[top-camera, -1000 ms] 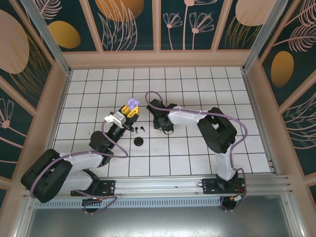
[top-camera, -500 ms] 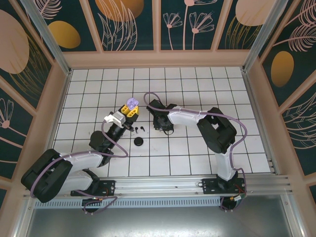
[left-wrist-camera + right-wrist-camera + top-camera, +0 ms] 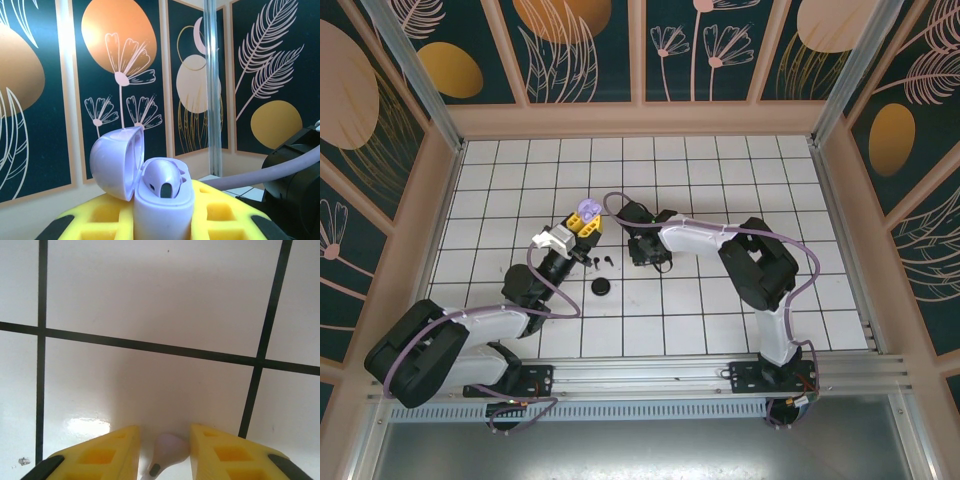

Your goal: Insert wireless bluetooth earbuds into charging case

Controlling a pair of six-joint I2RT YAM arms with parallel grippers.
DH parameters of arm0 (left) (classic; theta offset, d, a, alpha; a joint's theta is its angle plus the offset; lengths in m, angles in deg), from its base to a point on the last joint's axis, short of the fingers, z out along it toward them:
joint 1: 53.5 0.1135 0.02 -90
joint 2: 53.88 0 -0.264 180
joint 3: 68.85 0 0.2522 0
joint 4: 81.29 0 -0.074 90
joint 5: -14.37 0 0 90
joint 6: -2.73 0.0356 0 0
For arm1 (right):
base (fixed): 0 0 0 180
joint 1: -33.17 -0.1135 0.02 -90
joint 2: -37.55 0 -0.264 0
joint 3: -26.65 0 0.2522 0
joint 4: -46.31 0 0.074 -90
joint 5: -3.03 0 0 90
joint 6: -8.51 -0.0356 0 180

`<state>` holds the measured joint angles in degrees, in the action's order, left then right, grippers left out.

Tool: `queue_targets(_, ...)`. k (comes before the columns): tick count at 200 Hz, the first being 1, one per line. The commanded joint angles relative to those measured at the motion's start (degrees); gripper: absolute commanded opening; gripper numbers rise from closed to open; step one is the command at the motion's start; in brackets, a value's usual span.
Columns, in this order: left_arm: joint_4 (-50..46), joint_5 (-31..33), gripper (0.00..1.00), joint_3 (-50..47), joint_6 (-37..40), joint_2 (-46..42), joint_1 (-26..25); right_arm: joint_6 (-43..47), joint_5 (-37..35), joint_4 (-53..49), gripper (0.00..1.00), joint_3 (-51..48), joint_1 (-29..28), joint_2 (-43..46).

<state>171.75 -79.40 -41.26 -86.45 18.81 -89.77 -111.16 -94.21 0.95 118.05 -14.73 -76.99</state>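
One earbud (image 3: pixel 161 177) sits in lilac case (image 3: pixel 162 215), one earbud (image 3: pixel 169 447) between jaws.

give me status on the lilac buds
Left gripper shut on open lilac case, one bud seated. Right gripper straddles other bud, grip unclear. Black case nearby.

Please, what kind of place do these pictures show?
Probably a staged robot test cell, not a home: a white tiled table, boxed in by walls of printed flower panels and aluminium posts, with a left arm and a right arm bolted to a rail at its near edge.
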Motion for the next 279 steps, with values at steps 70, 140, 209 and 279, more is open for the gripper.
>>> queue_targets(70,1.5,-0.5,0.00,1.8,-1.1,-0.4,0.6,2.8,1.0,-3.8,0.34,3.2,-0.4,-1.4)
queue_targets(140,1.4,-0.8,0.00,2.3,-1.2,-0.4,0.6,-1.9,1.2,-4.1,0.48,3.4,-0.5,-2.3)
queue_targets(209,1.5,-0.8,0.00,2.5,-1.1,-0.2,0.5,-6.2,1.4,-5.2,0.38,3.5,-0.4,-3.4)
queue_targets(279,1.4,-0.8,0.00,2.8,-1.2,-0.2,0.5,-6.3,1.4,-4.6,0.28,2.6,-0.3,-3.3)
